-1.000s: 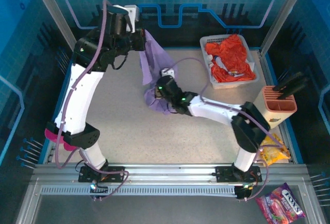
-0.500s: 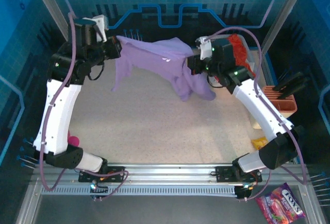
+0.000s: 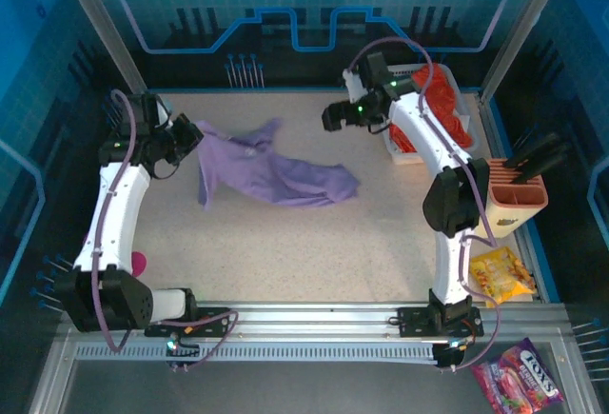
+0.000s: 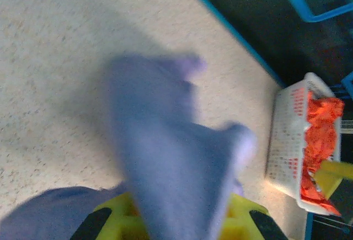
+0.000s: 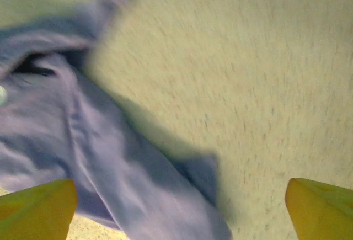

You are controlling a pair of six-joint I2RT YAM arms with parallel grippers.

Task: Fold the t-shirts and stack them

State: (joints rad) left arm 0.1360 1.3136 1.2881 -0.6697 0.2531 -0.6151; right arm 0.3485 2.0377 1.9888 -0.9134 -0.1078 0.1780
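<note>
I had left pincer (image 3: 194, 136) clenched on lavender shirt (image 3: 285, 178) | right pincer (image 3: 333, 116) gaped empty | judged: regrip far hem, pull flat.

The tabletop (image 3: 285, 243) was a pale, speckled surface inside a blue border. A lavender t-shirt (image 3: 276, 174) lay on it, crumpled into a long, loose strip that ran from the far left toward the middle. A white slatted basket (image 4: 282, 146) stood at the far right corner. Nearer along the right edge stood a salmon-pink holder (image 3: 517, 200) with dark handles sticking up, and just nearer than that lay a yellow snack bag (image 3: 500, 276). A small pink object (image 3: 138, 264) sat at the near left.
</note>
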